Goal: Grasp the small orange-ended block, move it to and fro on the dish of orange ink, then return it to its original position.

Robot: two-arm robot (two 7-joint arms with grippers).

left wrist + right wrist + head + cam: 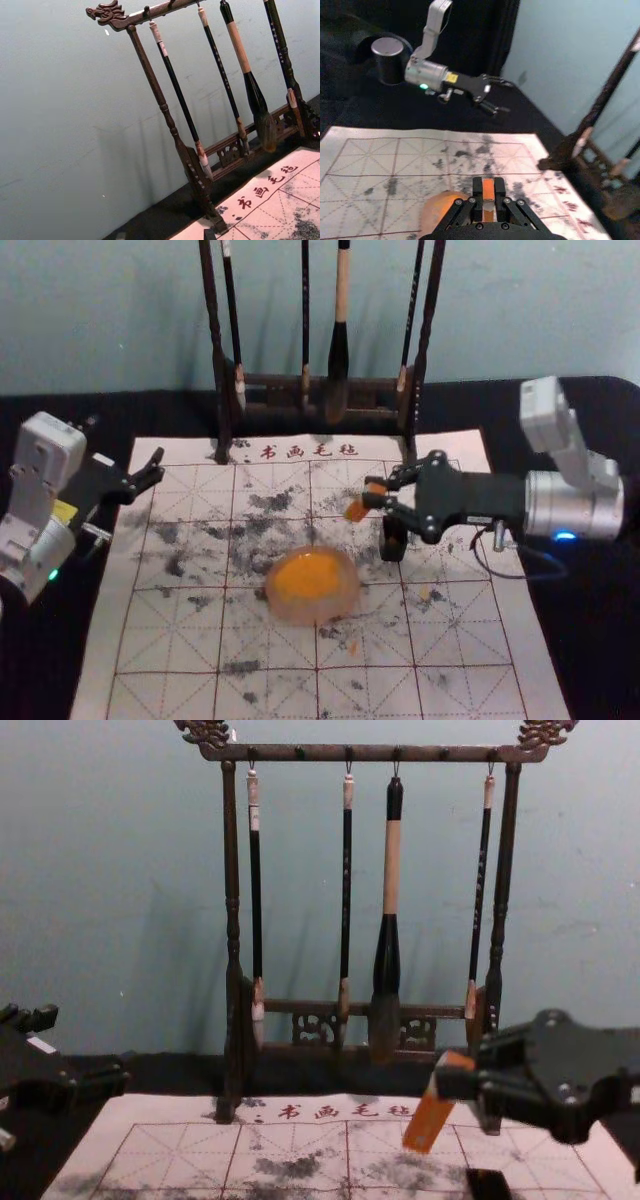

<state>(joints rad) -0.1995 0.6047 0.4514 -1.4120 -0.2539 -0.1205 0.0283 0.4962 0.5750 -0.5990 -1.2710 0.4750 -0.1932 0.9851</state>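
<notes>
The right claw [374,492] pinches the block [355,511] near the dish [309,615], inking hard to judge, return undone, left claw [158,466] open by the mat [180,640].

The brush rack [223,405] runs off head view's top — and blurs in right wrist view.

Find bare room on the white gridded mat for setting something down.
Free: the mat between its left edge and the round pink ink dish, and the stretch nearer us, in front of the dish. Crowded: the far right, where the right gripper holds the orange-ended block near the dark wooden brush rack.
</notes>
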